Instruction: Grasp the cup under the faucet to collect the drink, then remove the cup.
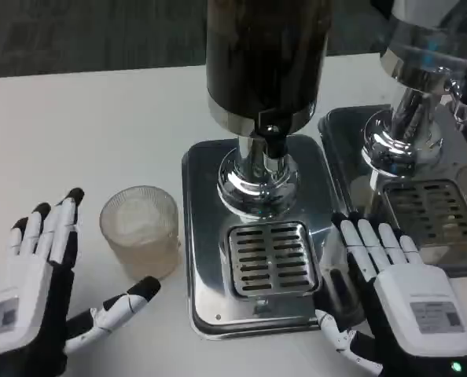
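Frosted, seemingly ribbed cup (pixel 140 230); chrome tray (pixel 206 236) with slatted grille (pixel 273 258); dark dispenser (pixel 265 55); white table (pixel 84 133).

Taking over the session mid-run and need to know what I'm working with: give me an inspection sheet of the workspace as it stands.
Surface: white table, bare around the cup.
Job's things: ribbed translucent cup upright on the table, left of the dispenser's drip tray, not under the faucet; the grille has nothing on it.
Clutter: nothing seen.
Hands: left hand open, fingers spread beside the cup, not touching it; right hand open, lying at the tray's right edge.
Cables: nothing seen.
Surroundings: second dispenser on the right with its own tray; dark floor beyond the table.
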### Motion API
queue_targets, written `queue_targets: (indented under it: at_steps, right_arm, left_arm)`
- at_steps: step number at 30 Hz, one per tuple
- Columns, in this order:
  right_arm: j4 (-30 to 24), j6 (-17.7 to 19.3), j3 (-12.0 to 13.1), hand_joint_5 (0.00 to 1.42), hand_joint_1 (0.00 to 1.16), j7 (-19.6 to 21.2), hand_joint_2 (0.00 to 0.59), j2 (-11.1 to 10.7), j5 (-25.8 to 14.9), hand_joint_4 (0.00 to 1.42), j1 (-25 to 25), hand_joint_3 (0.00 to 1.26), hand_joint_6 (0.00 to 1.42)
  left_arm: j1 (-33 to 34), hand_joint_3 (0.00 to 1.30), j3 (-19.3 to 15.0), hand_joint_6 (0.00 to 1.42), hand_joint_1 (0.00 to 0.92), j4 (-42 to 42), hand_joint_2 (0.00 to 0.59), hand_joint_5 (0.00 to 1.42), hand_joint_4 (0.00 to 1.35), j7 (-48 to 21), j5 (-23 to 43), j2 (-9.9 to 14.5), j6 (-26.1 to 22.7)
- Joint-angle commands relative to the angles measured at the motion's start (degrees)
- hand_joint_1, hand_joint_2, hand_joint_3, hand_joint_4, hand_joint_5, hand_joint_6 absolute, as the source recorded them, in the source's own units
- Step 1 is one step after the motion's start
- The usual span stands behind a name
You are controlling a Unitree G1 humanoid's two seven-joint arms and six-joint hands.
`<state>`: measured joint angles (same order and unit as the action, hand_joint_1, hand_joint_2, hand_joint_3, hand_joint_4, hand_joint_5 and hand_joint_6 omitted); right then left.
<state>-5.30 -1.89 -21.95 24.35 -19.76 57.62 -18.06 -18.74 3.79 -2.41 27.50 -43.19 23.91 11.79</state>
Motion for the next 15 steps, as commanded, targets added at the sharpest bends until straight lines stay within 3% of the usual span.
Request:
queue_targets:
  at_steps: [1,6,10,15]
  right_arm:
    - [-0.5,-0.7,-0.3,0.00,0.31,0.1,0.457,0.7,0.7,0.00,-0.2,0.01,0.05]
    - [-0.3,-0.9,-0.3,0.00,0.31,0.0,0.457,1.3,1.0,0.00,-0.2,0.01,0.07]
    - [0.0,-0.3,-0.2,0.00,0.32,-0.8,0.457,0.9,0.3,0.00,-0.1,0.02,0.07]
    - [0.2,0.1,-0.3,0.00,0.32,-1.4,0.458,0.5,0.1,0.00,0.5,0.02,0.07]
  left_arm:
    - [4.1,0.00,-1.6,0.00,0.000,-4.9,0.014,0.00,0.00,0.0,3.1,0.1,0.5]
    - [7.0,0.00,-1.9,0.00,0.000,-10.2,0.000,0.00,0.00,-1.5,7.8,0.3,2.8]
    - [9.4,0.00,-1.9,0.00,0.000,-18.7,0.000,0.00,0.00,1.0,12.1,0.7,12.5]
    - [13.0,0.00,-1.1,0.00,0.000,-27.1,0.000,0.00,0.00,1.2,12.3,1.3,17.3]
